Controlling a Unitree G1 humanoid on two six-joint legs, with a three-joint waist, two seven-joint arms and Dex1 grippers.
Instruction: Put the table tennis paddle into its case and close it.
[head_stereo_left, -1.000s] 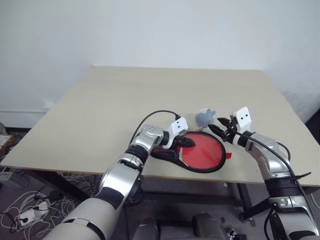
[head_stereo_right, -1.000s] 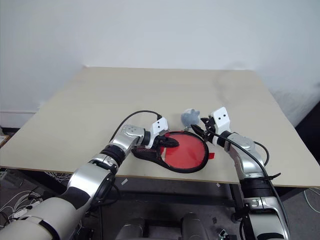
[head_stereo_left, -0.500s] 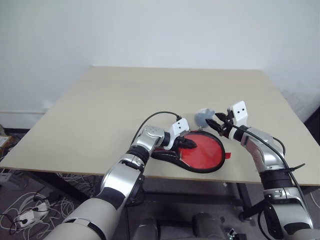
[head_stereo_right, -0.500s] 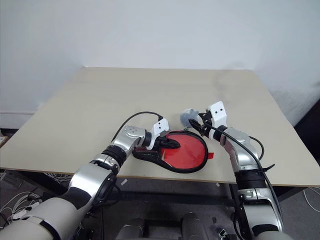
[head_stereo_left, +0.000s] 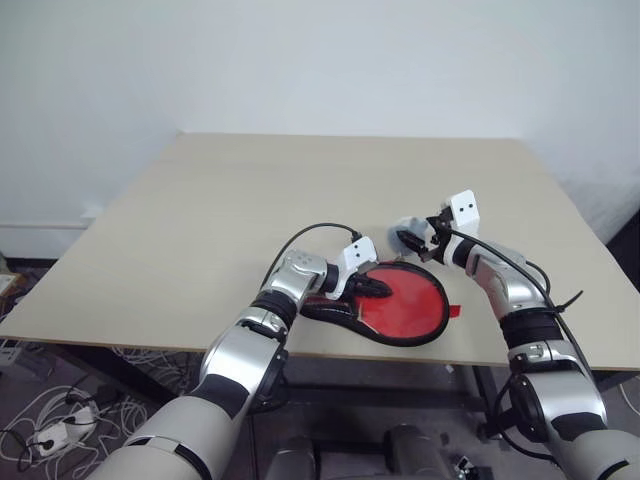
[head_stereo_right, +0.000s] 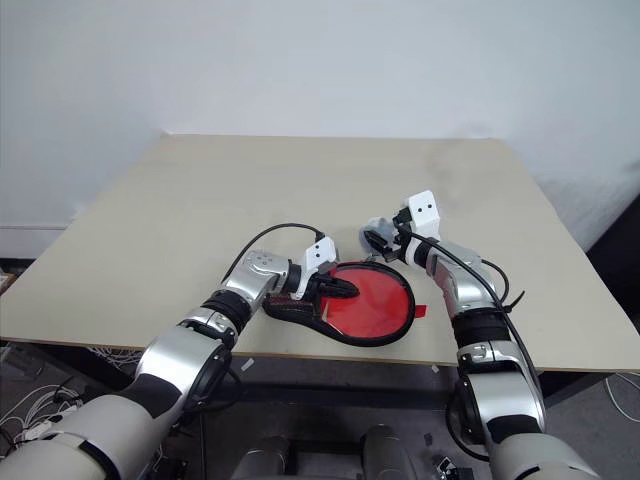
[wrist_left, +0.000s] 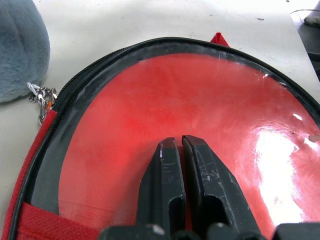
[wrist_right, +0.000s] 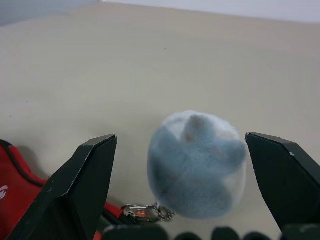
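Pompom (wrist_right: 196, 165): sits between your right gripper's (wrist_right: 182, 172) spread fingers — clipped to the case's (head_stereo_left: 400, 300) far edge.
Left gripper (wrist_left: 182, 167): pressed together on the case.

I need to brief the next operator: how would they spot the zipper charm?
On the beige wooden table, find the red-and-black paddle-shaped case near the front edge. Just beyond its far rim sits a fluffy grey-blue ball, chained to the case, between the open right claw: the sole furry thing.
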